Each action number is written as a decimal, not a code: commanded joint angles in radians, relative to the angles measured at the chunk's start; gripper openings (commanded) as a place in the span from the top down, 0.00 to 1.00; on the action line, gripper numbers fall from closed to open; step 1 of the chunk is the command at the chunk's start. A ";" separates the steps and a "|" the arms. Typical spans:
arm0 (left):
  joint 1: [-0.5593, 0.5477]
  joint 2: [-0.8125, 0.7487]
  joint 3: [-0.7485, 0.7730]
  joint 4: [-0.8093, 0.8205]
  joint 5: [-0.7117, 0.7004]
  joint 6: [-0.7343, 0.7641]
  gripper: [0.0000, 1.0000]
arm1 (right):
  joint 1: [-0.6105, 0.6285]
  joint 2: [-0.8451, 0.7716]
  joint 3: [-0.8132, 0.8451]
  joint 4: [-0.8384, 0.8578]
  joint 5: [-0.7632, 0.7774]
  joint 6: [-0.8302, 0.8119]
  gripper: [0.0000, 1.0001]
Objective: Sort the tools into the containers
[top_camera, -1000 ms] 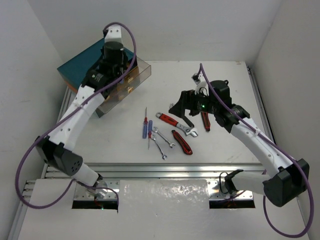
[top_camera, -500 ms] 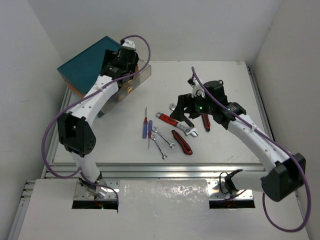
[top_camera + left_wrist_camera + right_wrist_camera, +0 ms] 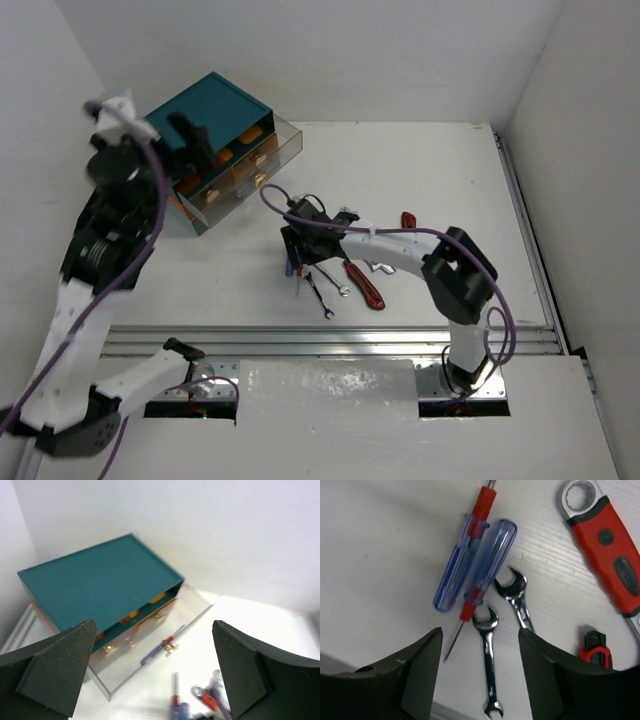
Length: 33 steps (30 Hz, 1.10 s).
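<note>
Now | left fingers wide, empty | right fingers apart over screwdrivers

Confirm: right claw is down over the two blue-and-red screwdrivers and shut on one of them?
Wrong on the grip. The right claw is down over the two blue-and-red screwdrivers, but it is open. Both lie loose on the white table, and neither is gripped. The right wrist view shows it.
</note>
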<state>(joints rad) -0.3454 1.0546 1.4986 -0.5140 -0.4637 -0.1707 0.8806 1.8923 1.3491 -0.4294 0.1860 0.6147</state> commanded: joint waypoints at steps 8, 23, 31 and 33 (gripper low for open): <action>-0.001 -0.151 -0.228 0.019 0.112 -0.041 0.00 | 0.000 0.180 0.197 -0.023 0.156 0.088 0.62; -0.001 -0.163 -0.313 0.055 0.155 -0.047 0.00 | -0.043 0.289 0.229 -0.048 0.119 0.138 0.70; -0.001 -0.148 -0.342 0.058 0.206 -0.073 0.00 | -0.074 0.245 0.170 -0.023 0.121 0.152 0.97; -0.001 -0.142 -0.360 0.066 0.261 -0.101 0.00 | -0.098 0.235 0.163 -0.017 0.081 0.151 1.00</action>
<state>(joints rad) -0.3454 0.9066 1.1568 -0.4942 -0.2760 -0.2321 0.8143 2.1639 1.5406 -0.4442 0.2939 0.7601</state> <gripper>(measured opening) 0.996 0.090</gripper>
